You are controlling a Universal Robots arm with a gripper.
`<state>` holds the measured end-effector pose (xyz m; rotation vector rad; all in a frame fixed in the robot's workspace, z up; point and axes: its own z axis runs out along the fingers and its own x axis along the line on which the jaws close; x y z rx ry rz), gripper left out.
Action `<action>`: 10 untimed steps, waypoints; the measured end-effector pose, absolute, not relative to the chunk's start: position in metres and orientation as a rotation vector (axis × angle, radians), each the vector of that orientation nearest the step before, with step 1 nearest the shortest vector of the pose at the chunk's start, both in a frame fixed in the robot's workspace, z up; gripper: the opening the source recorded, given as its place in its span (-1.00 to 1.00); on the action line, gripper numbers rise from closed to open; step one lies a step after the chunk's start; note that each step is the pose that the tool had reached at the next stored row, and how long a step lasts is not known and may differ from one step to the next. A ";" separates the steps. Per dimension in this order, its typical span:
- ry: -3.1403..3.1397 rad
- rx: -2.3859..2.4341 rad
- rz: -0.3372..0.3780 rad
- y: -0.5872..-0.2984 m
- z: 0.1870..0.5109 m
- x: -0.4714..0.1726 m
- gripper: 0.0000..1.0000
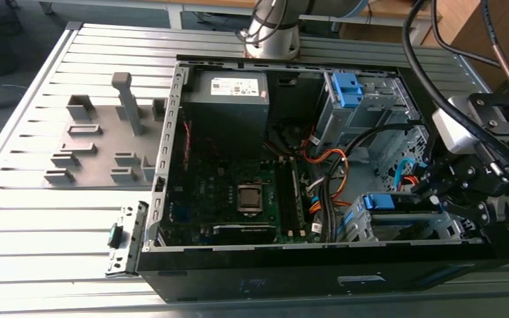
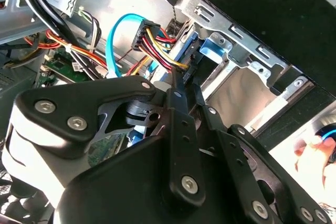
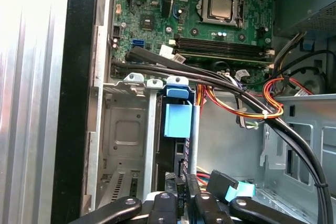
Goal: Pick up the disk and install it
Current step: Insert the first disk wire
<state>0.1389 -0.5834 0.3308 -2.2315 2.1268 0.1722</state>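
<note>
While pincer (image 3: pixel 185 190) hangs near caged disk (image 3: pixel 177 115), second wrist view catches hand (image 2: pixel 314 149).

A matt silver ribbed aluminium table (image 1: pixel 24 199) carries a black rectangular computer case (image 1: pixel 325 278) of smooth, faintly glossy painted metal. Inside, a bare grey sheet-metal drive cage (image 3: pixel 123 129) looks dull beside the disk (image 3: pixel 177 120), whose bright blue carrier is smooth satin plastic. The green circuit board (image 3: pixel 157 19) gleams slightly. The black gripper (image 2: pixel 184 82) is matt metal with shiny steel screws.
</note>
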 end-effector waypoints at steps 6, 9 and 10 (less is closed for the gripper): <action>2.131 -2.223 0.176 -0.583 0.333 0.139 -0.62; 2.135 -2.218 0.176 -0.582 0.333 0.139 -0.62; 2.137 -2.216 0.176 -0.582 0.333 0.139 -0.62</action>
